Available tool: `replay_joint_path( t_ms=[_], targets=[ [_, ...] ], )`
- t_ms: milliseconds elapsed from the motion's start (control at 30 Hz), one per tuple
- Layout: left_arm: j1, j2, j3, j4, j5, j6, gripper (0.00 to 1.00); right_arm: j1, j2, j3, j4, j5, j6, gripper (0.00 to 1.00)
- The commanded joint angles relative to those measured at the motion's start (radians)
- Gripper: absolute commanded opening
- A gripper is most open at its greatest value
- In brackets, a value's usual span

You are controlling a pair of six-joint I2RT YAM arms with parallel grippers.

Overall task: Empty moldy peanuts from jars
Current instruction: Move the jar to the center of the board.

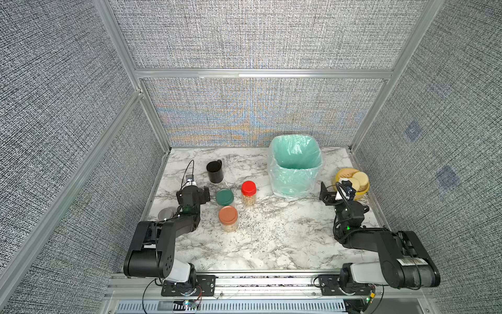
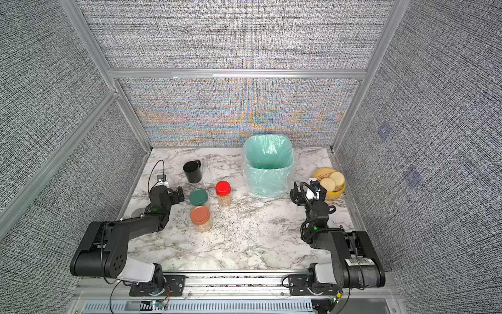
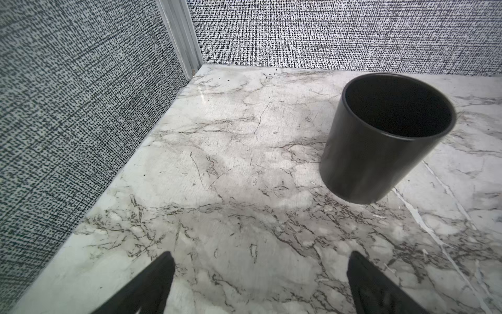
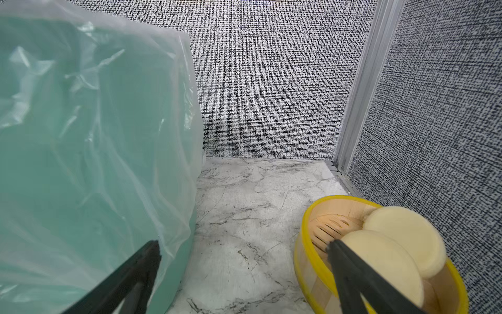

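Moldy peanuts [image 1: 249, 200] are kept sealed inside three upright, lidded jars [image 1: 228, 218] clustered on the left arm's side, presumably so the lined bin [image 1: 293, 185] is within easy reach, though no mould can be made out. The left gripper [image 3: 260, 255] is spread wide and empty just beside the green-lidded jar [image 1: 225, 198]; the right gripper [image 4: 244, 244], likewise wide and empty, is held well apart, between bin and steamer basket [image 4: 339, 198]

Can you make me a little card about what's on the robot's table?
Jars: clear plastic red-lidded jar, dark-green-lidded jar, terracotta-lidded jar; all upright, closed
Peanuts: tan peanuts inside red-lidded jar
Bin: mint green bin with clear liner, open
Left tool: open, empty, near black mug
Right tool: open, empty, between bin and yellow-rimmed basket of pale discs
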Motion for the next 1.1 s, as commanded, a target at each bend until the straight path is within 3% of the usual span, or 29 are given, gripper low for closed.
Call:
replay_joint_path(
  t_ms=[0, 900, 1067],
  targets=[
    [0.000, -0.005, -0.002, 0.013, 0.007, 0.011, 1.00, 0.000, 0.001, 0.004, 0.014, 0.008, 0.002, 0.98],
    [0.001, -0.009, 0.001, 0.014, 0.017, 0.014, 1.00, -0.003, -0.002, -0.002, 0.024, 0.010, 0.005, 0.98],
    [-0.005, -0.125, 0.095, -0.221, 0.002, 0.027, 1.00, 0.002, -0.056, -0.016, 0.017, 0.121, 0.042, 0.98]
  ],
)
